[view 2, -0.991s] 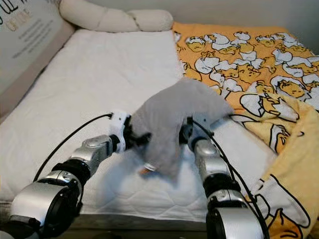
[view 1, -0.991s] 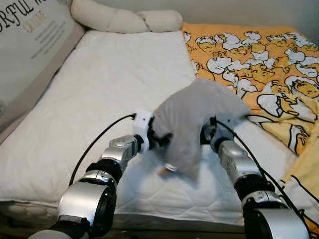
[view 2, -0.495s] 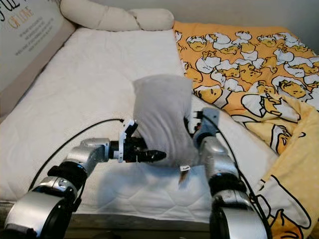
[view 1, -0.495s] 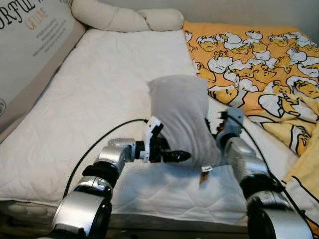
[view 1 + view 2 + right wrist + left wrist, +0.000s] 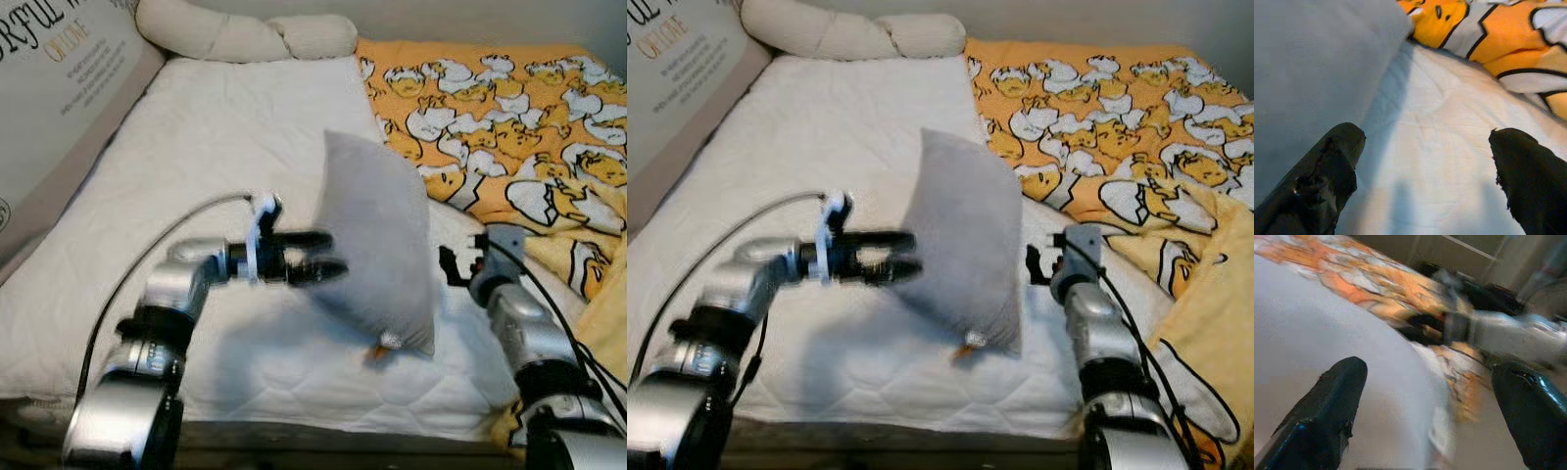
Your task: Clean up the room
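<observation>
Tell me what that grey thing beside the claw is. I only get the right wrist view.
Observer: A pillow, tilted up on end over the white mattress. The right claw is open beside it, not gripping it.
Operator: So what holds it up?
Observer: The left claw touches its far side with open fingers; I see no firm grip.
Operator: And the orange stuff?
Observer: A blanket with cartoon eggs, spread over the bed's right side.

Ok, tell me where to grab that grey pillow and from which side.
Probably the grey pillow is best taken by its upper corner or its two flat faces, one end effector from each side. It stands on edge on the mattress, between the left end effector and the right end effector, both open.
</observation>
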Controlling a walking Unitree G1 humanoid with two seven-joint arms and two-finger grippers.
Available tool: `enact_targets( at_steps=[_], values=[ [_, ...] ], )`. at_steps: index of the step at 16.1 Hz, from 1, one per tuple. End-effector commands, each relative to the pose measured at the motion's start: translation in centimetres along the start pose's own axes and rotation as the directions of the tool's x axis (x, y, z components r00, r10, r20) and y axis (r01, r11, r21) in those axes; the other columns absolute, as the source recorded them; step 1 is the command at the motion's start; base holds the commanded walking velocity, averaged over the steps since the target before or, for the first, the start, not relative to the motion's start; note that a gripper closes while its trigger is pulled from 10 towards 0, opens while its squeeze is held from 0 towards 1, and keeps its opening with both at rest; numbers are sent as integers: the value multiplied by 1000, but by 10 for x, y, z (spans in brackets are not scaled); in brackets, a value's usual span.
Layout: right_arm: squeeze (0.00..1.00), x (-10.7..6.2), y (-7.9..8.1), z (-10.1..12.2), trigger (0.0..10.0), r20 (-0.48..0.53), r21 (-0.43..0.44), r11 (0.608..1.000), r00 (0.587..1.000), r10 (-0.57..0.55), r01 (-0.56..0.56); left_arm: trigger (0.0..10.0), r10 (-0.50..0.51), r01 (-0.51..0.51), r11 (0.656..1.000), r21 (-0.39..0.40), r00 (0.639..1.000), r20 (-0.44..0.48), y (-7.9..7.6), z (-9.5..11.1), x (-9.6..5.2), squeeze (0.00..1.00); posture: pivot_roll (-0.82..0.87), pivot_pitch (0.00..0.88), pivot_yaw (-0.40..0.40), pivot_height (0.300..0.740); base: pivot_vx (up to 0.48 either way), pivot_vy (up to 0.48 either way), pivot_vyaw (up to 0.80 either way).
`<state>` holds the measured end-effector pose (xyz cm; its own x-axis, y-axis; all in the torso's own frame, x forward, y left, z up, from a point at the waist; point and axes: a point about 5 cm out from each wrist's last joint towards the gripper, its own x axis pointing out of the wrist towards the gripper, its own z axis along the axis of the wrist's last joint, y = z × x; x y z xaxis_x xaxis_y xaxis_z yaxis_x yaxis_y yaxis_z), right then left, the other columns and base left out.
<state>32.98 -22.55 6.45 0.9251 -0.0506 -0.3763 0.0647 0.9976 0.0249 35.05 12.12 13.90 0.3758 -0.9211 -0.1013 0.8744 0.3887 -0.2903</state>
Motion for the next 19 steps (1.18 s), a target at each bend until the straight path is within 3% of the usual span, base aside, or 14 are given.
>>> enact_targets(
  at_steps=[1,3,5,6,7,8,9,11,12,13,15,16,17,19],
  values=[
    [0,2,1,6,10000,9,22,1000,1000,-6,6,10000,111,-112,994,14,993,42,9,9,-1,0,-129,0,32,740,0,0,0],
    [0,5,3,5,10000,1,37,999,1000,-18,18,10000,413,-409,911,-55,903,118,28,14,1,0,-136,0,38,740,0,0,0],
    [0,7,7,-3,10000,-38,41,999,999,-31,33,10000,665,-666,746,21,746,14,39,-4,1,0,-147,0,48,740,0,0,0],
    [0,7,10,-5,10000,-48,50,998,998,-27,30,10000,725,-722,688,75,688,-20,41,-11,-1,0,-157,0,55,740,0,0,0],
    [0,8,15,-11,10000,-91,19,999,995,-40,42,10000,842,-822,537,190,534,-74,47,-25,-11,0,-167,0,63,740,0,0,0],
    [0,8,21,-15,10000,-103,2,1000,994,-29,29,10000,886,-856,463,230,452,-103,48,-38,-17,0,-173,0,68,740,0,0,0],
    [0,9,29,-17,10000,-106,25,1000,994,-9,11,10000,890,-859,455,236,438,-125,46,-49,-17,0,-174,0,69,740,0,0,0],
    [0,9,42,-18,10000,-77,143,988,995,60,-49,10000,868,-824,496,274,463,-178,39,-68,-13,0,-168,0,65,740,0,0,0],
    [0,9,46,-20,10000,-79,137,988,993,86,-75,10000,847,-808,531,256,493,-200,36,-75,-9,0,-164,0,62,740,0,0,0],
    [0,8,47,-23,10000,-91,114,991,992,88,-77,10000,813,-780,581,234,544,-208,31,-78,-2,0,-163,0,61,740,0,0,0],
    [0,8,56,-22,10000,-77,100,985,986,149,-141,10000,672,-656,739,151,704,-230,18,-84,16,0,-154,0,56,740,0,0,0],
    [0,8,58,-20,10000,-60,84,983,984,170,-165,10000,641,-624,767,152,731,-233,15,-85,19,0,-150,0,53,740,0,0,0],
    [0,5,63,-16,10000,-32,20,968,968,249,-249,10000,541,-511,841,178,807,-236,9,-84,26,0,-145,0,49,740,0,0,0],
    [0,-3,62,-13,10000,-16,-58,924,926,377,-377,10000,380,-353,923,155,902,-205,2,-77,29,0,-139,0,44,740,0,0,0]
  ],
)
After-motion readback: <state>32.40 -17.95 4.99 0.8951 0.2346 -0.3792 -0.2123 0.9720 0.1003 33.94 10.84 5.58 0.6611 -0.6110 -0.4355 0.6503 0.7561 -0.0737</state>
